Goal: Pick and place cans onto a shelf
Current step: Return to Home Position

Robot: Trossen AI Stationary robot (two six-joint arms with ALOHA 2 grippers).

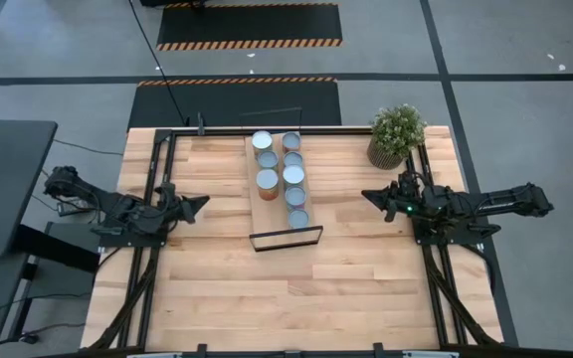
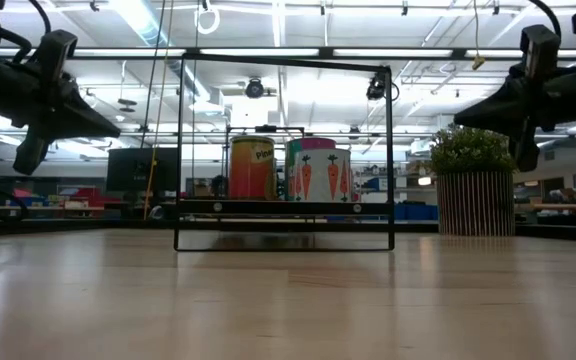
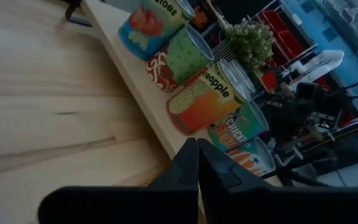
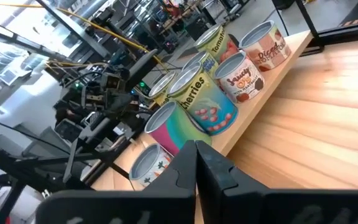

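The shelf (image 1: 267, 214) lies in the middle of the table (image 1: 217, 288), a little toward 12 o'clock. The 8 cans (image 1: 268, 180) stand upright on it in 2 rows, 3 and 5. The left gripper (image 1: 199, 204) hovers at 9 o'clock from the shelf, well apart, its fingers pressed together. The right gripper (image 1: 369, 196) hangs at 3 o'clock, its fingers pressed together too, holding nothing. A potted plant (image 1: 397, 134) stands at 2 o'clock.
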